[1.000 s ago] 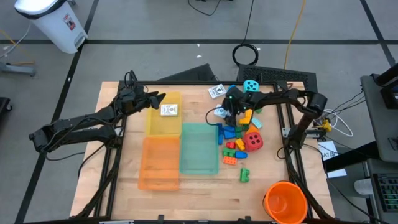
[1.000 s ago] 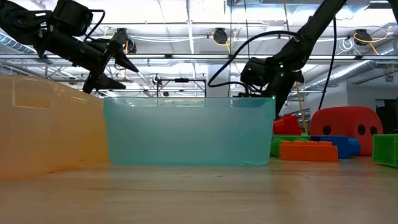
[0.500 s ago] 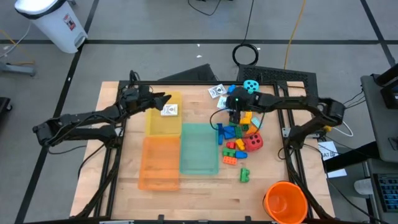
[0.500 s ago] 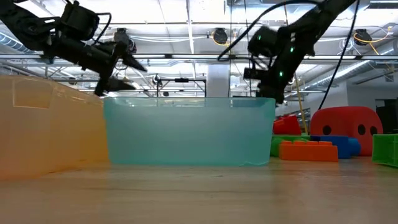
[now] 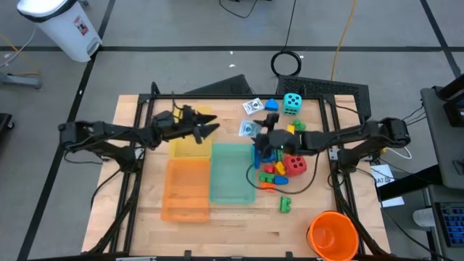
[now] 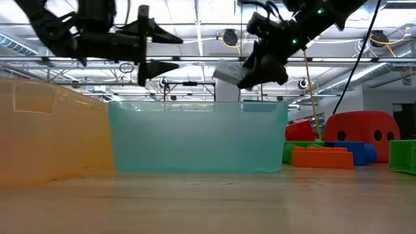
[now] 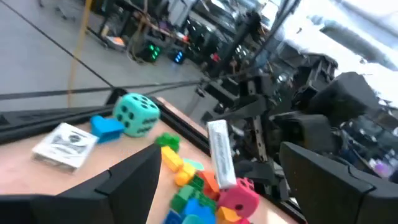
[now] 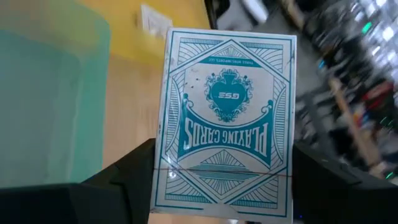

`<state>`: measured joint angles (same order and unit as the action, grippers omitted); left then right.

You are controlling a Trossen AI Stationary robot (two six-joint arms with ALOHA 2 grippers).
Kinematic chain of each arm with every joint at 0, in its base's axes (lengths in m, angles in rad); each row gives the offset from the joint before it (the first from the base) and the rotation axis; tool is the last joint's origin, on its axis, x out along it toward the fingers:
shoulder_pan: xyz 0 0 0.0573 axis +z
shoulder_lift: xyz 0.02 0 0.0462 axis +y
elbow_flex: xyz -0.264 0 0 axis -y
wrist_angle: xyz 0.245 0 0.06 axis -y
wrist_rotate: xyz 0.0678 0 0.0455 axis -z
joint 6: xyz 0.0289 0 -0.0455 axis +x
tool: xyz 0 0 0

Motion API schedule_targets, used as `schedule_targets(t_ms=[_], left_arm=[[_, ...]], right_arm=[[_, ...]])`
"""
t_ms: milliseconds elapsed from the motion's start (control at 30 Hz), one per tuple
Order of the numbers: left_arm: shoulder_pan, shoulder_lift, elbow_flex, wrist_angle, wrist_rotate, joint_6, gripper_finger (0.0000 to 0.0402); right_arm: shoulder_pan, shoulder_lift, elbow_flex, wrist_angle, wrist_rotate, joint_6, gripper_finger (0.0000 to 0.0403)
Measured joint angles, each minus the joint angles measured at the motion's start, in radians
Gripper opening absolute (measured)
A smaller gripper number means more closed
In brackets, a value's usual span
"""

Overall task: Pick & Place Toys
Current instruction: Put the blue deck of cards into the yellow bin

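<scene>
My right gripper (image 5: 255, 139) is shut on a white-and-teal pack of playing cards (image 8: 227, 106), held up between the teal tray (image 5: 232, 174) and the brick pile (image 5: 275, 165). My left gripper (image 5: 210, 129) hovers open and level over the yellow tray (image 5: 185, 145), pointing toward the right arm. A second card pack (image 5: 253, 106), a teal die (image 5: 291, 102) and a blue brick (image 5: 271, 105) lie flat on the table at the far side. A red die (image 5: 295, 165) sits beside the pile. Another card (image 8: 154, 22) lies in the yellow tray. My right gripper pinches the card pack between its two fingers, on the pack's two long edges (image 8: 163, 163) near the short end closest to the wrist. The fingers come from the table's right, slanting slightly down. The pack (image 6: 227, 71) is lifted clear and tilted above the teal tray's rim.
An orange tray (image 5: 185, 190) lies near-side of the yellow one. A lone green brick (image 5: 285, 204) lies toward the near edge, and a big orange bucket (image 5: 332, 233) stands at the near right corner. Bare wood shows along the near edge.
My right gripper has risen from the table beside the brick pile with the card pack, rolled, and swung toward the teal tray; the pack is now lifted clear. My left gripper has gone toward the table's right over the yellow tray and tipped up to level.
</scene>
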<state>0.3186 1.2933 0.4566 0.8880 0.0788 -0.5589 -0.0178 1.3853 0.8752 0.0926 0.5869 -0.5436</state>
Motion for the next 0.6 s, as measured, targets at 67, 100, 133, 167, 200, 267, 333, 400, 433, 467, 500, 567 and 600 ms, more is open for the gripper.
schedule_targets(t_ms=[67,100,133,167,200,267,333,400,433,467,500,567,600], left_arm=[[-0.023,0.045,0.058,-0.061,0.000,0.026,0.0333],[-0.034,0.068,0.089,-0.090,0.000,0.044,0.0333],[-0.045,0.093,0.123,-0.116,0.000,0.056,0.0333],[-0.054,0.116,0.158,-0.143,0.000,0.065,0.0333],[-0.062,0.134,0.188,-0.177,0.000,0.069,0.0333],[-0.075,0.179,0.249,-0.232,0.000,0.068,0.0333],[-0.086,0.218,0.299,-0.262,-0.001,0.068,0.0333],[-0.096,0.253,0.341,-0.282,-0.001,0.079,0.0333],[-0.101,0.268,0.357,-0.287,-0.001,0.090,0.0333],[-0.106,0.284,0.370,-0.293,-0.001,0.099,0.0333],[-0.109,0.300,0.382,-0.294,-0.001,0.105,0.0333],[-0.113,0.326,0.398,-0.297,-0.014,0.101,0.0333],[-0.112,0.335,0.405,-0.297,-0.030,0.091,0.0332]], right_arm=[[0.025,0.000,-0.015,0.067,0.018,-0.027,0.0262],[0.033,0.000,-0.019,0.094,0.015,-0.038,0.0262],[0.037,-0.002,-0.025,0.119,0.019,-0.049,0.0262],[0.040,-0.002,-0.030,0.131,0.024,-0.056,0.0262],[0.041,-0.002,-0.033,0.137,0.032,-0.061,0.0262],[0.040,-0.001,-0.038,0.140,0.045,-0.063,0.0262],[0.039,-0.001,-0.039,0.142,0.046,-0.062,0.0263],[0.039,-0.002,-0.038,0.143,0.046,-0.063,0.0266],[0.040,-0.002,-0.038,0.143,0.045,-0.064,0.0266],[0.040,-0.001,-0.038,0.142,0.042,-0.065,0.0265],[0.040,-0.001,-0.038,0.142,0.041,-0.064,0.0263],[0.040,-0.002,-0.038,0.143,0.041,-0.064,0.0262],[0.040,-0.002,-0.038,0.143,0.042,-0.064,0.0262]])
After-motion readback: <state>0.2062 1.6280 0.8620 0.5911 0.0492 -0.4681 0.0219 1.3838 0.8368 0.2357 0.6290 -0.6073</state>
